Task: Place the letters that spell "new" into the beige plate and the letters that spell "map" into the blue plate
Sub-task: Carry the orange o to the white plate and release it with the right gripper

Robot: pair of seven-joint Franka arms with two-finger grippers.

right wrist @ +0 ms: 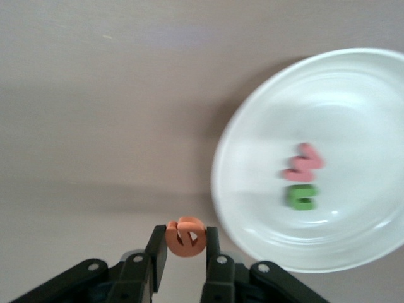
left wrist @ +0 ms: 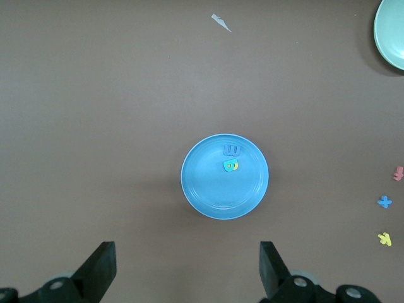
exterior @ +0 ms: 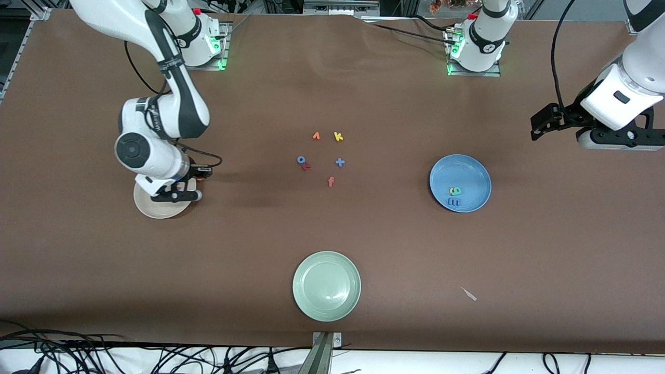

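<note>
Foam, orange and small, makes up the "e" [right wrist: 185, 237] pinched between the closed fingers of the right gripper [right wrist: 184, 252], which hangs at the rim of the beige plate [exterior: 148, 208] toward the right arm's end of the table; the wrist view shows the letter over bare tabletop just beside that rim. The letter is rounded, with its slots running roughly crosswise between the fingers (which way it faces I cannot tell). In the beige plate lie the red-pink "w" [right wrist: 303, 163] and, just beside it, the green "n" [right wrist: 302, 196], both flat, the w's long axis slanting across the dish. The blue plate [exterior: 477, 175] sits toward the left arm's end, and in it the blue "m" [exterior: 454, 202] lies flat beside the teal "p" [exterior: 456, 190], which overlaps the yellow "a" [left wrist: 234, 166]. The left gripper [left wrist: 188, 268] waits up in the air with its fingers spread wide, holding nothing. Mid-table, six other letters [exterior: 332, 158] lie scattered, and a pale green plate [exterior: 327, 285] rests nearest the front camera.
</note>
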